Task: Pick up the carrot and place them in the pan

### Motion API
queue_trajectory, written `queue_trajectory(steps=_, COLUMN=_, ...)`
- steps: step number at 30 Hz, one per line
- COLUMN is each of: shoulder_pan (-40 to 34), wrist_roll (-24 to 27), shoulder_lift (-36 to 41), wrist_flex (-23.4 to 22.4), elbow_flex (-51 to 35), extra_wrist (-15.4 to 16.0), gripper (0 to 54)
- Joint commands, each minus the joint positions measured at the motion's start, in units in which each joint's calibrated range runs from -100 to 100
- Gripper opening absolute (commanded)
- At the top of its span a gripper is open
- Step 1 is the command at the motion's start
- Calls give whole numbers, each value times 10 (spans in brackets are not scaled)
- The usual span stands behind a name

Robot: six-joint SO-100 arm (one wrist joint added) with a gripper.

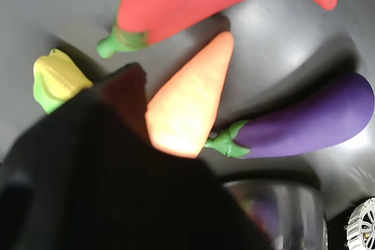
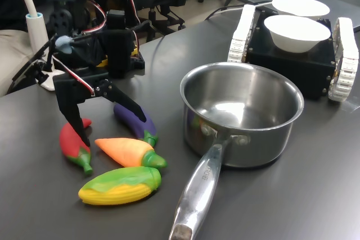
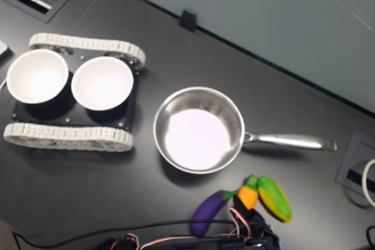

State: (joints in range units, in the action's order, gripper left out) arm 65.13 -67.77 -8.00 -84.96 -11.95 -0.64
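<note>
Carrot: lies flat on the dark table, just beside the saucepan on the first exterior view's left, pointed tip away from the pan and green stem end toward it. Nothing grips it.
Carrot, other views: in the wrist view its body is sharp but its wide end is glared out; in the second exterior view only its stem half shows, the tip hidden under the arm.
Gripper: jaws spread wide, holding nothing, tips down over the table on the far side of the carrot from the pan, straddling the chili and the eggplant. In the wrist view it is a dark blurred mass that covers much of the picture.
Saucepan: upright, steel, nothing inside; long handle runs toward the camera in the first exterior view and its end is cut by the picture edge.
Red chili: beyond the carrot from the pan; not visible in the second exterior view.
Eggplant: close beside the carrot, behind it in the first exterior view.
Corn: in front of the carrot in the first exterior view, close to it; whether they touch cannot be told.
White bowls: two, side by side on a tracked black base, well apart from the carrot, past the pan.
</note>
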Motion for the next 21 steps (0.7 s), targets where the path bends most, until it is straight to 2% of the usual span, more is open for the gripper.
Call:
queue_trajectory(steps=1, shoulder_pan=-2, wrist_roll=-11, shoulder_lift=0, wrist_flex=24, elbow_flex=-65, extra_wrist=-2, gripper=438)
queue_trajectory(steps=10, shoulder_pan=-15, wrist_roll=-7, shoulder_lift=-46, wrist_flex=29, elbow_flex=-106, extra_wrist=3, gripper=416)
queue_trajectory(steps=21, shoulder_pan=-25, wrist_roll=10, shoulder_lift=-43, wrist_flex=27, elbow_flex=-91, extra_wrist=20, gripper=404)
